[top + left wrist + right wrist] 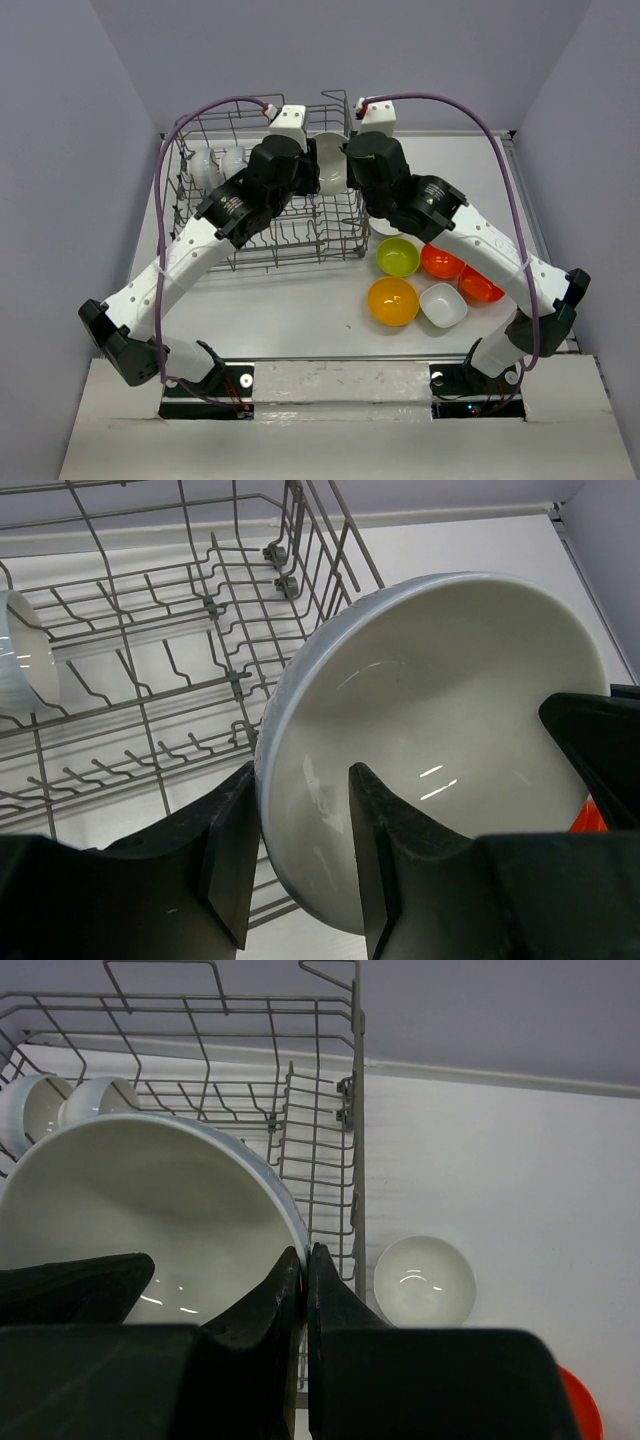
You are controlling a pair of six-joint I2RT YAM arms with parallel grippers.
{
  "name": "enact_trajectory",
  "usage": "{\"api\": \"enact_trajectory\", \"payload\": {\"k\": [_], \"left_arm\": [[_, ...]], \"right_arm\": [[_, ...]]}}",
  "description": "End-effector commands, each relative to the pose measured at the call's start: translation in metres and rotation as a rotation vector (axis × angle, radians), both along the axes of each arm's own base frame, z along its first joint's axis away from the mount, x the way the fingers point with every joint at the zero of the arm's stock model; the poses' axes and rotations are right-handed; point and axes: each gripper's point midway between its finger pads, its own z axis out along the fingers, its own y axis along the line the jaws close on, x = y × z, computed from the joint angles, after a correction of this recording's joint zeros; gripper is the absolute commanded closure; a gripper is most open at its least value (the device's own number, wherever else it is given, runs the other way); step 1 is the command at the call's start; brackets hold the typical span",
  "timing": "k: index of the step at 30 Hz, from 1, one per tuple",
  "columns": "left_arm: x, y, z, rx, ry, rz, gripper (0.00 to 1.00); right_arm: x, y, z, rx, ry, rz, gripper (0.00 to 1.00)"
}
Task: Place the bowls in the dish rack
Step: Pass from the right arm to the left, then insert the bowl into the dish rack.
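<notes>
Dish rack (300, 238) directly beneath white bowl (440, 710) (loose bowls (392, 301) alongside).

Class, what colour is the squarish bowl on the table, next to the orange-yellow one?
White. The squarish bowl shows best in the top external view.

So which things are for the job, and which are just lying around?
For the job: dish rack, held white bowl, two white bowls inside it, six bowls on the table.
Just lying around: nothing.
</notes>
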Motion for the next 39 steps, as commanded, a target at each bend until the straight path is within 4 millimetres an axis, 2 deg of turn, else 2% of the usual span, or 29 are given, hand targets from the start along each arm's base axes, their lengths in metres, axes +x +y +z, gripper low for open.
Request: {"api": "enact_trajectory", "payload": {"k": [1,3,8,9,11,14,16,19,22,26,28,29,30,31,32,33,34,35,36,37,38,39], "left_arm": [[0.004,-0.001,0.010,-0.038,-0.033,0.007,0.56],[0.004,0.000,0.011,-0.039,-0.034,0.008,0.66],[0.003,0.001,0.012,-0.037,-0.035,0.010,0.78],[0.003,0.002,0.011,-0.035,-0.035,0.013,0.89],[0.003,0.003,0.011,-0.032,-0.035,0.017,1.00],[0.004,0.006,0.013,-0.031,-0.041,0.035,1.00],[0.005,0.009,0.017,-0.031,-0.050,0.051,1.00],[0.008,0.013,0.022,-0.025,-0.057,0.078,1.00],[0.009,0.019,0.028,-0.021,-0.069,0.107,1.00],[0.017,0.032,0.042,-0.030,-0.097,0.165,1.00],[0.024,0.046,0.045,-0.015,-0.104,0.210,1.00],[0.029,0.054,0.053,-0.015,-0.119,0.245,1.00],[0.036,0.058,0.051,0.007,-0.119,0.265,1.00],[0.044,0.073,0.054,0.024,-0.125,0.322,1.00],[0.052,0.078,0.061,0.033,-0.138,0.362,1.00],[0.059,0.086,0.063,0.054,-0.142,0.403,1.00],[0.069,0.102,0.070,0.096,-0.158,0.489,1.00],[0.076,0.110,0.071,0.122,-0.163,0.536,1.00],[0.082,0.119,0.074,0.145,-0.169,0.586,1.00],[0.086,0.143,0.091,0.156,-0.197,0.679,1.00],[0.093,0.150,0.093,0.175,-0.198,0.712,1.00],[0.108,0.152,0.082,0.216,-0.179,0.738,1.00]], "right_arm": [[-0.001,0.003,0.052,0.162,-0.117,-0.011,0.99],[0.000,0.002,0.050,0.154,-0.116,-0.018,0.99],[0.000,0.001,0.049,0.152,-0.117,-0.022,0.99],[0.000,0.001,0.049,0.152,-0.117,-0.022,0.99],[0.000,0.001,0.049,0.150,-0.118,-0.024,0.99],[0.000,0.002,0.049,0.155,-0.118,-0.016,0.99],[0.000,0.003,0.050,0.157,-0.118,-0.013,0.84],[-0.001,0.002,0.053,0.162,-0.123,-0.010,0.54],[-0.005,-0.002,0.060,0.175,-0.135,-0.006,0.43],[-0.012,-0.011,0.072,0.195,-0.150,0.002,0.36],[-0.016,-0.017,0.074,0.202,-0.150,0.001,0.35],[-0.022,-0.025,0.081,0.218,-0.160,-0.003,0.35],[-0.024,-0.030,0.081,0.222,-0.161,-0.008,0.35],[-0.026,-0.033,0.075,0.217,-0.153,-0.018,0.35],[-0.028,-0.038,0.073,0.218,-0.153,-0.023,0.35],[-0.035,-0.048,0.077,0.233,-0.161,-0.031,0.35],[-0.035,-0.052,0.064,0.212,-0.146,-0.050,0.35],[-0.040,-0.061,0.065,0.222,-0.150,-0.060,0.35],[-0.039,-0.062,0.055,0.202,-0.138,-0.074,0.34],[-0.044,-0.073,0.053,0.204,-0.135,-0.102,0.35],[-0.046,-0.077,0.047,0.195,-0.126,-0.113,0.35],[-0.050,-0.084,0.033,0.164,-0.103,-0.123,0.35]]}}
